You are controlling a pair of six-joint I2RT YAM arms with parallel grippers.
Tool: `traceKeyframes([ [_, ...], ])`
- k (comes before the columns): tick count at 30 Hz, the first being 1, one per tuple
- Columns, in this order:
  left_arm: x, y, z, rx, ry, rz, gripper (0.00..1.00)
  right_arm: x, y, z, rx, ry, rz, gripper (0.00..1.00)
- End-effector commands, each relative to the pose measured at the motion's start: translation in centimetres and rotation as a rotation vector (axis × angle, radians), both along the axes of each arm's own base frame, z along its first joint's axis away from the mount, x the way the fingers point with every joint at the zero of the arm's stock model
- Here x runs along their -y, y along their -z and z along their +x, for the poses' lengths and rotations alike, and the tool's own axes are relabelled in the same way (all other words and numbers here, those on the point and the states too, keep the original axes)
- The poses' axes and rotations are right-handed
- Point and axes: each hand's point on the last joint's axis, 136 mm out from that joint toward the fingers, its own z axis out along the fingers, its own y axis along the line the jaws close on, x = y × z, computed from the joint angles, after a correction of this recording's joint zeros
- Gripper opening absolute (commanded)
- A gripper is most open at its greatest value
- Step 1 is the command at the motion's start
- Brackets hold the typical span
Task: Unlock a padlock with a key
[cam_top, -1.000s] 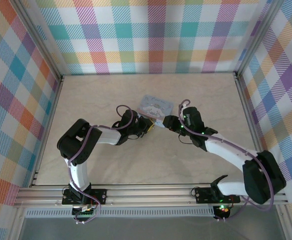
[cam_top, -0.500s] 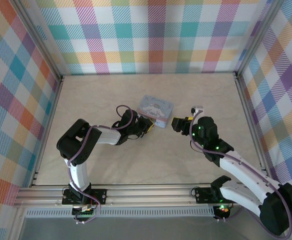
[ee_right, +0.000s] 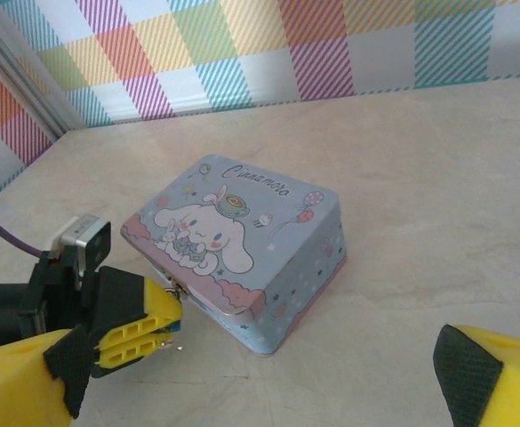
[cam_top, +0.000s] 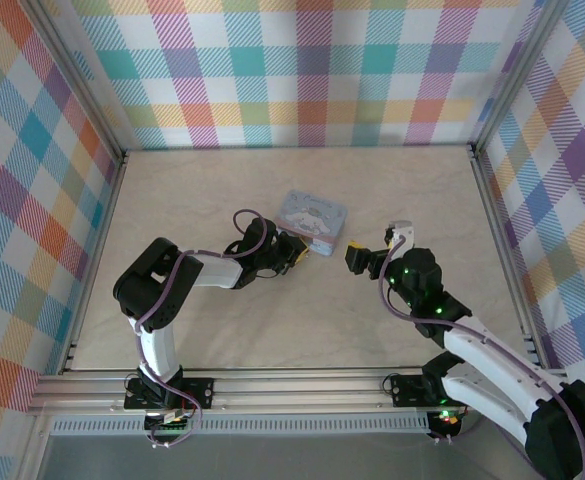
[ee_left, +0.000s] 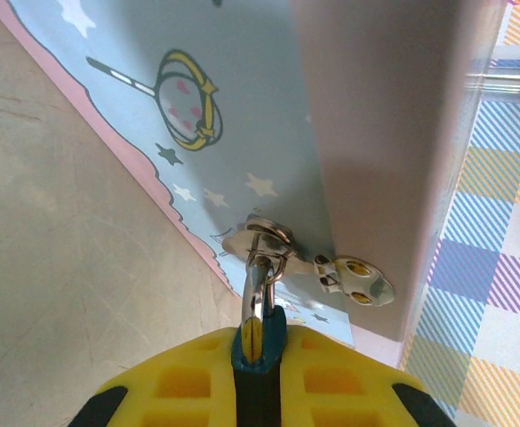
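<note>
Left pincer (ee_left: 258, 365): yellow pads (ee_left: 184, 384) are pressed together and clamped on the padlock (ee_left: 258, 336).
- The padlock is tiny. Its dark blue body is mostly buried between the pads, with just a sliver showing at the fingertips.
- A thin silver shackle (ee_left: 256, 294) rises from the body, straight out ahead of the pincer.
- Whether the shackle is seated or sprung cannot be told.

Just beyond the fingertips, the shackle is threaded through the ring of a small silver hasp (ee_left: 331, 274).
- The hasp is fixed to the front wall of the box (cam_top: 313, 214).
- The box is pale blue with a pink lower edge, stars on the side and a white cartoon puppy on the lid.
- The lid is down and the contents are hidden.
- The box sits flat on the table (cam_top: 222, 330), directly ahead of the left pincer.

Right pincer (cam_top: 358, 254): its fingers are spread wide.
- The box lies ahead of it and a little to its left, near but apart.
- The left pincer is across at the box's front corner.

Plaid walls (cam_top: 302, 70) stand farther out.
</note>
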Motion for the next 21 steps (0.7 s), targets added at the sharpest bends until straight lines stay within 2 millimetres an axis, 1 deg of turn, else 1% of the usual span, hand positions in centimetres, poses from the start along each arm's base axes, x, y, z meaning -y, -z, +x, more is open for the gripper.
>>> traceKeyframes([
  [1, 0.7, -2.7, 0.3, 0.042, 0.007, -0.031, 0.00, 0.4, -1.0, 0.3, 0.082, 0.019, 0.010, 1.00],
  [6, 0.9, -2.8, 0.3, 0.042, 0.010, -0.035, 0.00, 0.4, -0.7, 0.0, 0.097, 0.009, 0.007, 1.00],
  [14, 1.1, -2.8, 0.3, 0.028, 0.004, -0.046, 0.00, -2.2, 0.1, -0.8, 0.126, -0.207, -0.205, 1.00],
  [21, 1.3, -2.8, 0.3, 0.021, -0.002, -0.058, 0.00, -4.7, 1.1, -1.0, 0.227, -0.398, -0.434, 1.00],
])
